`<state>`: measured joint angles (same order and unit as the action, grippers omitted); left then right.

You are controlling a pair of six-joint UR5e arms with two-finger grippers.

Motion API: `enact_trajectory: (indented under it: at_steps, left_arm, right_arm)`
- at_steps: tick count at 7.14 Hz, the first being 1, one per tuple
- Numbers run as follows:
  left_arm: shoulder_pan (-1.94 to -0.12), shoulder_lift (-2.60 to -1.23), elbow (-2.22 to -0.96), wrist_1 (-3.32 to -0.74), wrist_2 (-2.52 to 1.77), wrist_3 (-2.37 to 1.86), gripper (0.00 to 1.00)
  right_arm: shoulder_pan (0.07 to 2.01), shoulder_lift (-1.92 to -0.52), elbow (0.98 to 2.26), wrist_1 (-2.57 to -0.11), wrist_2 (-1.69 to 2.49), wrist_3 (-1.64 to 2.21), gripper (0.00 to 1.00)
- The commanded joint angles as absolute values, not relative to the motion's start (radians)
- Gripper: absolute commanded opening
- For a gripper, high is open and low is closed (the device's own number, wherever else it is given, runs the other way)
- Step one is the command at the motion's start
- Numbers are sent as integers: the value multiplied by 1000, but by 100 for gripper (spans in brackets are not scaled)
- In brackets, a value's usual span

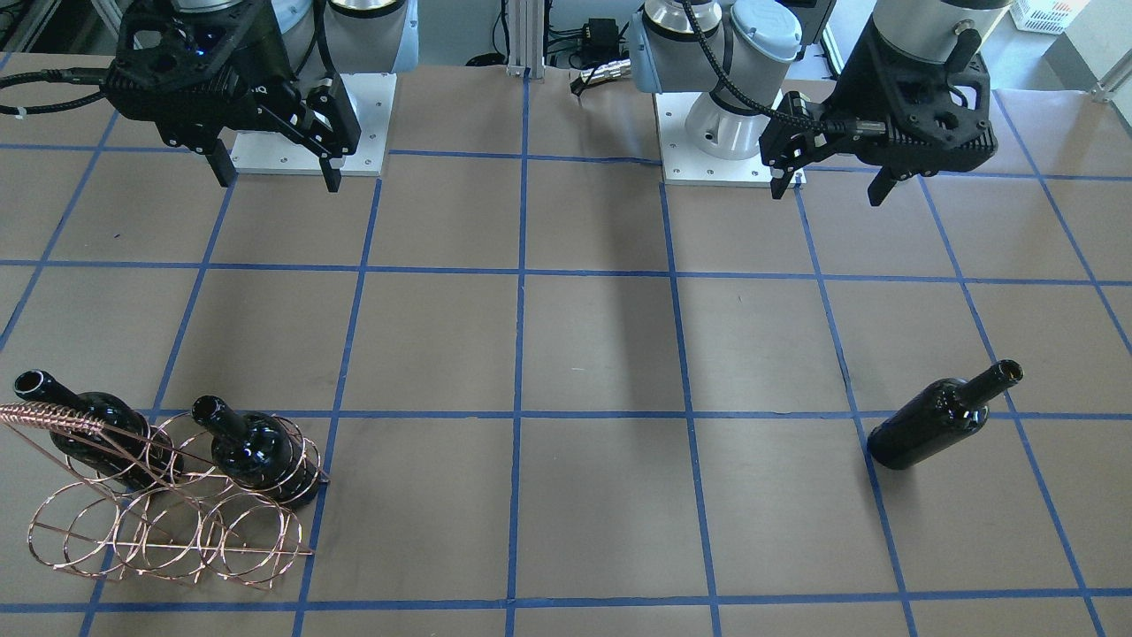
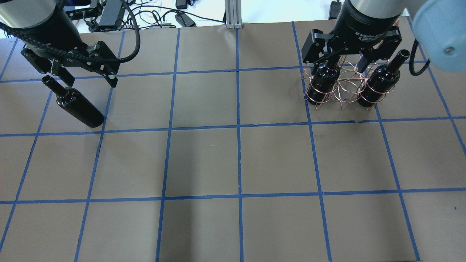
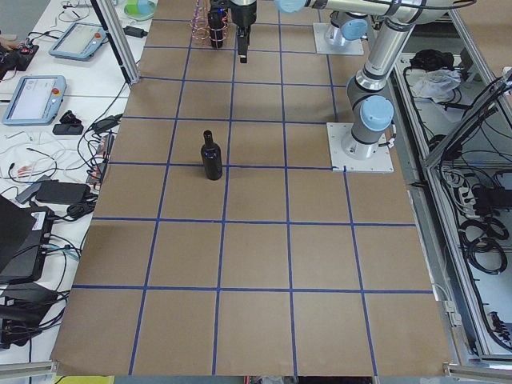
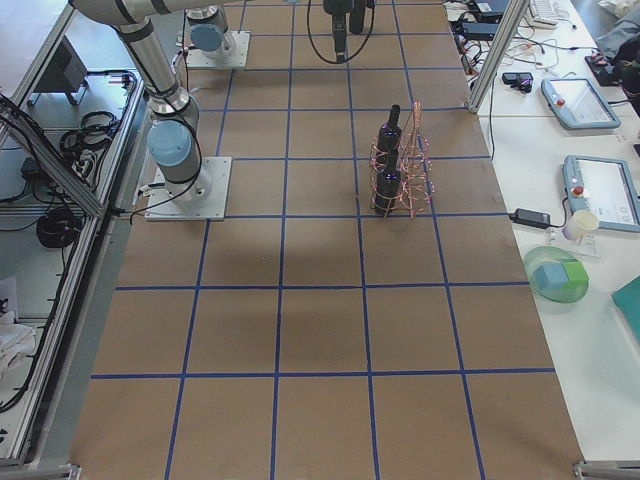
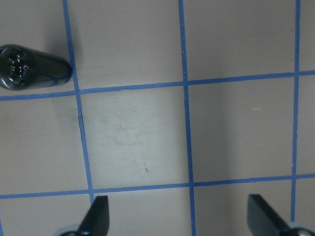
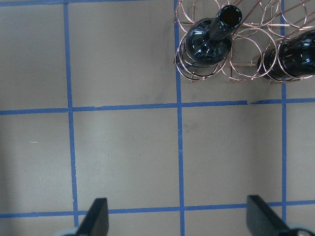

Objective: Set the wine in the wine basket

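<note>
While checking all six views: logged wine (image 1: 942, 416) standing alone, well apart from wine basket (image 1: 168, 522)

Found wine upright on brown paper table (image 1: 601, 354), robot's left half, mouth up, base at a blue tape line (image 1: 875, 495). Confirmed upright stance from exterior left view. Noted no contact with either gripper.

Located wine basket on robot's right half, toward operators' edge, standing on table with coiled handle (image 1: 53, 411) on top. Counted rows of round copper rings. Found first racked bottle (image 1: 256, 451) upright in one end ring of row nearer robot, second racked bottle (image 1: 97, 433) upright in other end ring, one open ring between them.

Recorded left gripper (image 1: 827, 193) raised over table on robot's side of wine, fingers (image 5: 98, 216) spread wide, pinching nothing. Saw part of wine's body at upper-left edge of left wrist view, outside gap between fingertips.

Recorded right gripper (image 1: 279, 180) raised likewise on robot's side of wine basket, fingers (image 6: 98, 216) spread wide, pinching nothing. Saw both racked bottles and copper rings at top right of right wrist view, beyond fingertips, not between them.
</note>
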<state>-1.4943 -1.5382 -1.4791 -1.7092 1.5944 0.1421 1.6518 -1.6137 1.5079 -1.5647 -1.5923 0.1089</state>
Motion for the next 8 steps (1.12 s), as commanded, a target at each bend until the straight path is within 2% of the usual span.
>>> enact_trajectory:
  at_steps: [1,8]
  left_arm:
    - [-1494,-1537,-1485,-1709,1595,141,100]
    - [-1489,-1542,-1489,-1704,1592,140,100]
  right_arm:
    - [1652,-1614,1506,-1565,-1592,109,100]
    - [1652,-1614,1506,-1565,-1591,109,100]
